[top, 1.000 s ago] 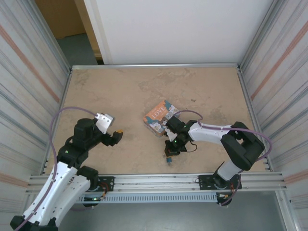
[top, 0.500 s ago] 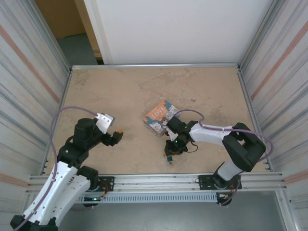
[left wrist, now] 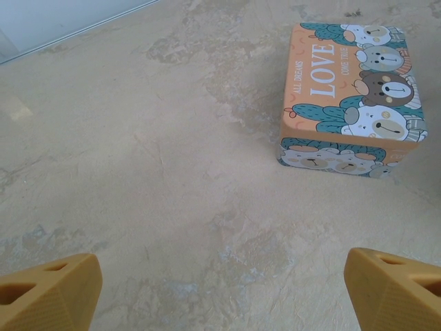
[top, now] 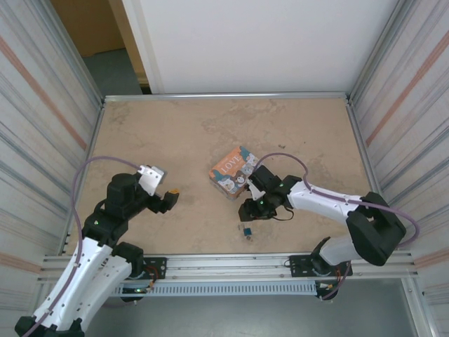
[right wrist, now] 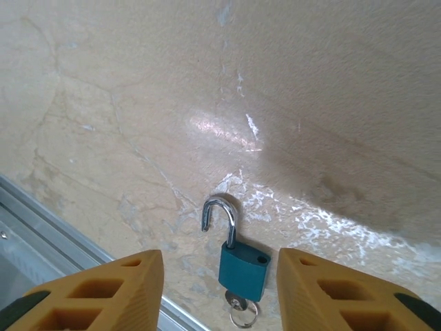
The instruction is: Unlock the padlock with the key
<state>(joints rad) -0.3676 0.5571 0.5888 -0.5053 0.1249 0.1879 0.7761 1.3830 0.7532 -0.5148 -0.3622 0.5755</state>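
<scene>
Both released: left tool (left wrist: 220, 286) over bare table (left wrist: 172, 172), right tool (right wrist: 219, 293) above open padlock (right wrist: 244, 270) with key (right wrist: 240, 312), near front rail (right wrist: 27, 214).

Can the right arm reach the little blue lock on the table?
Probably yes. The teal padlock lies unlocked on the table right under the right gripper, whose jaws stand apart, and nothing sits between them.

Teal padlock (right wrist: 243, 270) with a silver shackle (right wrist: 234, 226); orange box (left wrist: 351, 103) — cartoon bears, white "LOVE" lettering — on a beige marbled table (left wrist: 138, 172).
</scene>
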